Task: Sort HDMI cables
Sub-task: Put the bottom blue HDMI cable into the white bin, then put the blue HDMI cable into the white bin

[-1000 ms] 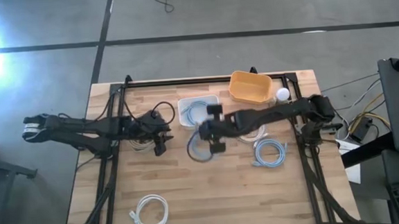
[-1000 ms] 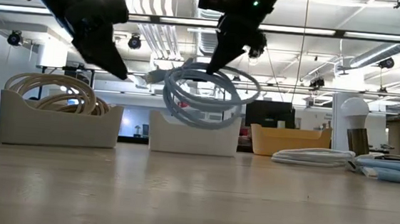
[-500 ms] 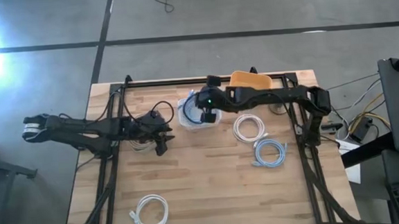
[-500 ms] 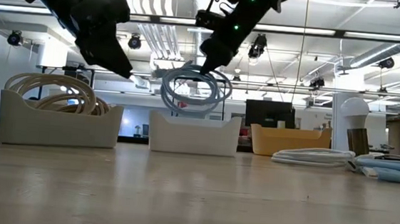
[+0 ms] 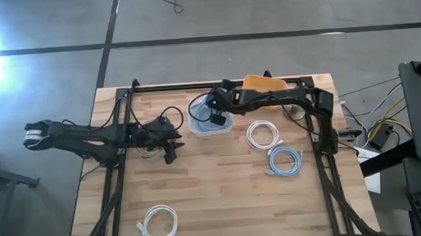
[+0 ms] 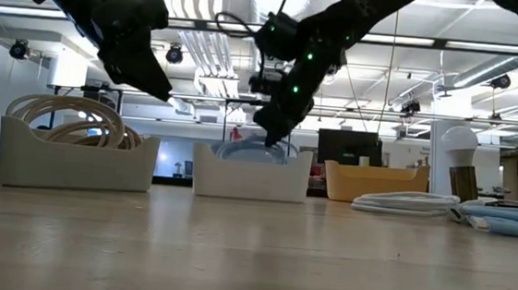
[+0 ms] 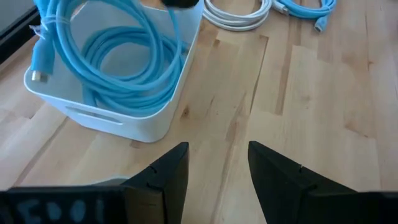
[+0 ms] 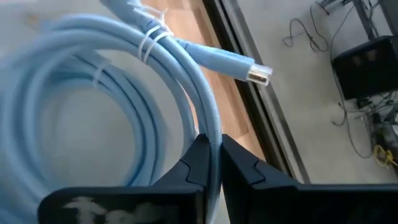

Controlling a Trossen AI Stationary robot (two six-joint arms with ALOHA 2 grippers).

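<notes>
While the right gripper, jaws clamped on a light blue cable coil, is lowering it into the white bin at upper centre, the left gripper is waiting open-jawed beside it, and three coils are lying unsorted on the tabletop.

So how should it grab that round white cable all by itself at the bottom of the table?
The white coiled cable lies flat on the wooden table, so a tool should probably come straight down from above and pinch one side of the bundled ring, fingers straddling the strands, away from the loose plug end.
</notes>
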